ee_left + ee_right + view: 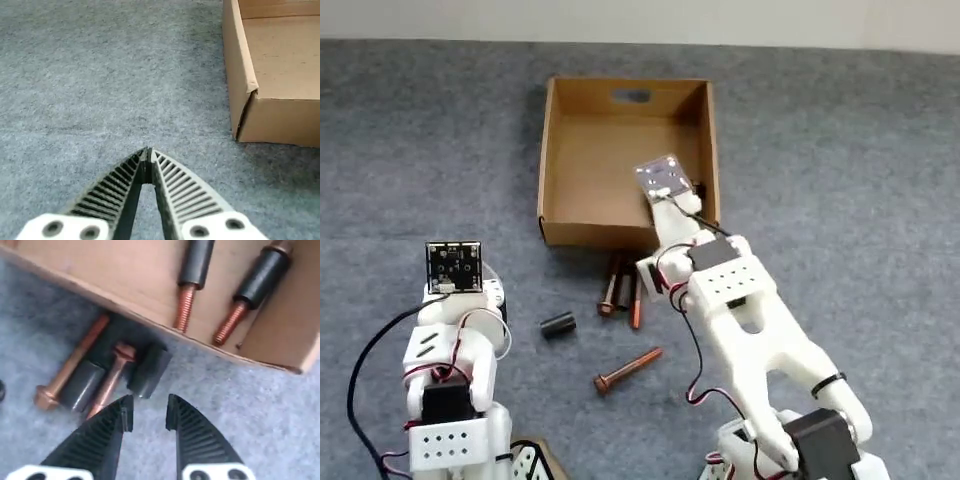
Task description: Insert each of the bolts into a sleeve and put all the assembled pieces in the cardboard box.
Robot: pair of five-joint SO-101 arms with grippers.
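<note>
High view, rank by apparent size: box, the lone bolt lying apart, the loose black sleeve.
1. box, by far the largest
2. bolt
3. sleeve, the smallest

All three lie at a similar distance from the camera, so the order holds.

A fixed camera looks steeply down over the whole grey bench (860,150) from the near side. Each wrist camera sits close above the bench behind its own jaws, facing far; all three views share the cardboard box (600,170).
</note>
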